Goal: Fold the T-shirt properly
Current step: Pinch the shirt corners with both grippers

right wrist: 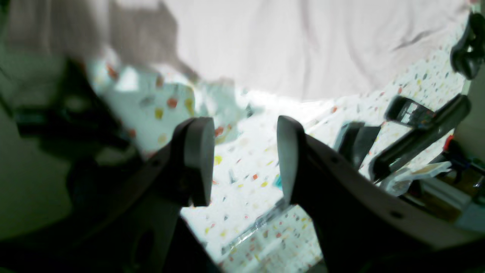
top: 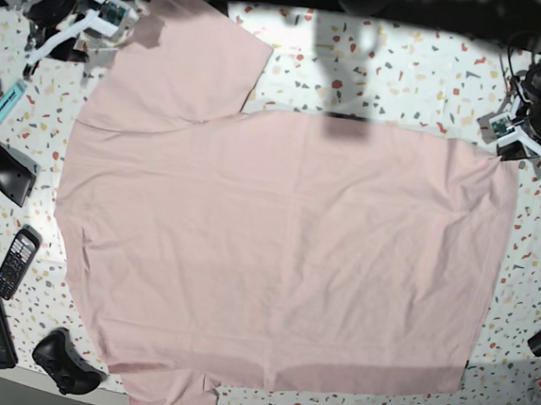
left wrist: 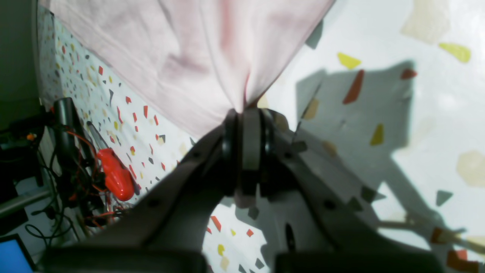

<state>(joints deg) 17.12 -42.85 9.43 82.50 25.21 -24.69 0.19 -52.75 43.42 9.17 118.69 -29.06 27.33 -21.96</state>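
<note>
Terrazzo tabletop (top: 405,77), pink T-shirt (top: 285,251) spread flat, left pincer (left wrist: 246,113) pinching its corner

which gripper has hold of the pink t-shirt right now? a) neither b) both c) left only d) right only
c: the left gripper is pinched shut on a gathered bit of the pink T-shirt, while the right gripper stands open over bare table with nothing between its fingers.

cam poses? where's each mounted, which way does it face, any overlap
Left wrist: behind the left hand, shut on a T-shirt corner above the terrazzo table.
Right wrist: behind the right hand, open over table, facing the shirt.
Base: overhead, straight down on the spread shirt; both hands at top corners.
All three share shirt and table.
</note>
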